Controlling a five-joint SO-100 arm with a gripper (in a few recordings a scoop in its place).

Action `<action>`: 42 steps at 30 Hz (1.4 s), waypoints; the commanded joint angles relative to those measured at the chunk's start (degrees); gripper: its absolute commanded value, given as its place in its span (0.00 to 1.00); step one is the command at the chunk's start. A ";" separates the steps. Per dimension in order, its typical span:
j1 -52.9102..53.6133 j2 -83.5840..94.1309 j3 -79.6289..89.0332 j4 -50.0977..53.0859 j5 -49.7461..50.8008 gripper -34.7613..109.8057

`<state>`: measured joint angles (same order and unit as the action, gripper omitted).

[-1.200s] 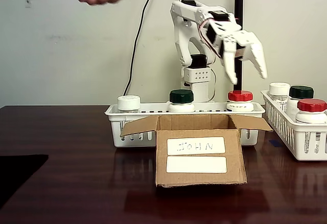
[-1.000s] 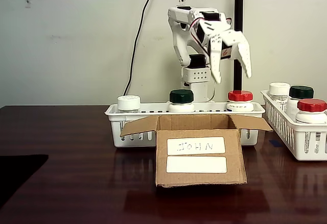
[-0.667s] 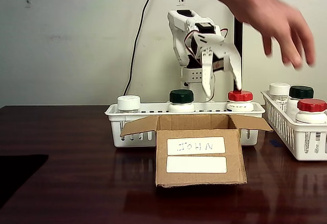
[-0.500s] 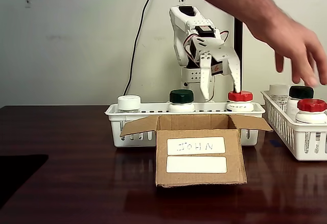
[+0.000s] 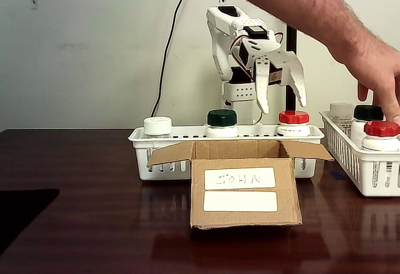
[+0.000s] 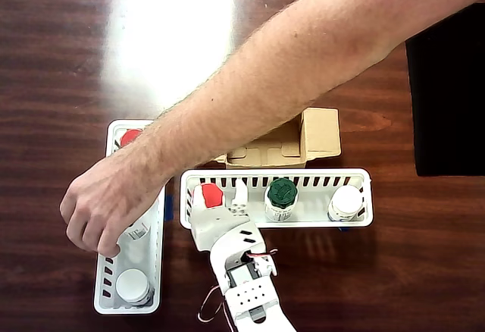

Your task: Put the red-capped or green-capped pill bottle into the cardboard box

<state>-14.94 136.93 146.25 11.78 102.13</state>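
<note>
- Cardboard box (image 6: pixel 314 133) mostly covered by a person's forearm (image 6: pixel 288 82) in overhead view; only its right end and part of the inside visible.
- Side basket (image 5: pixel 365 161) right of the box cut off by fixed view's right edge.
- Overhead: bottles in side basket (image 6: pixel 106 279) partly hidden under the hand (image 6: pixel 106 203).
- Pill bottle (image 5: pixel 294 122) body hidden behind long basket (image 5: pixel 162 155) wall; label unreadable.
- Box interior hidden in fixed view.

In the fixed view, the cardboard box (image 5: pixel 244 183) sits before the basket (image 5: pixel 140 139); the pill bottle (image 5: pixel 294 123) stands in it (right end), below my fingers (image 5: pixel 281 99).
</note>
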 commanded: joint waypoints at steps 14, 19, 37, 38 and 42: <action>-4.13 -9.58 -9.67 -3.16 -2.72 0.66; -3.34 -11.34 -9.05 -5.19 -1.67 0.66; -2.11 -14.94 -4.75 -10.81 -0.35 0.66; -2.37 -14.24 -3.96 -10.81 -0.35 0.66; -3.60 -12.04 -1.85 -10.81 -0.88 0.66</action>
<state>-16.96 120.41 144.14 1.76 101.07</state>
